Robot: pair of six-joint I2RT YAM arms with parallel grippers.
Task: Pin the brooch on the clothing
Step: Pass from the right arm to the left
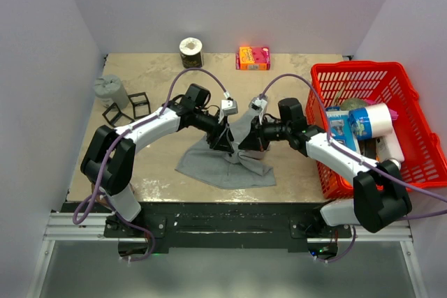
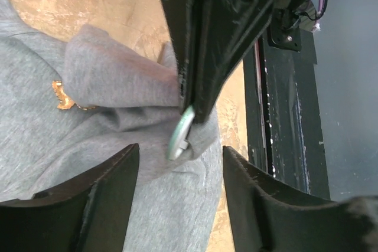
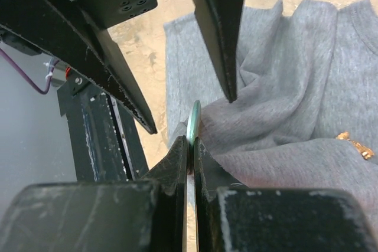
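Observation:
The clothing (image 1: 223, 171), a grey tank top, lies crumpled at the table's front centre. A tiny orange star shape sits on the fabric apart from both grippers; it also shows in the right wrist view (image 3: 354, 144). My right gripper (image 3: 190, 141) is shut on the edge of the brooch, a thin greenish metal disc (image 3: 194, 119), right against a raised fold of the cloth. My left gripper (image 2: 180, 154) is open, its jaws wide apart over the cloth just below that disc (image 2: 179, 137). In the top view the two grippers, left (image 1: 223, 143) and right (image 1: 244, 148), meet tip to tip over the garment.
A red basket (image 1: 391, 75) full of items stands at the right. An orange box (image 1: 253, 57) and a round jar (image 1: 191, 50) stand at the back. A grey cylinder (image 1: 112, 90) and black wire frames (image 1: 129, 106) are at the left. The table's front edge and black rail (image 2: 283, 116) lie close.

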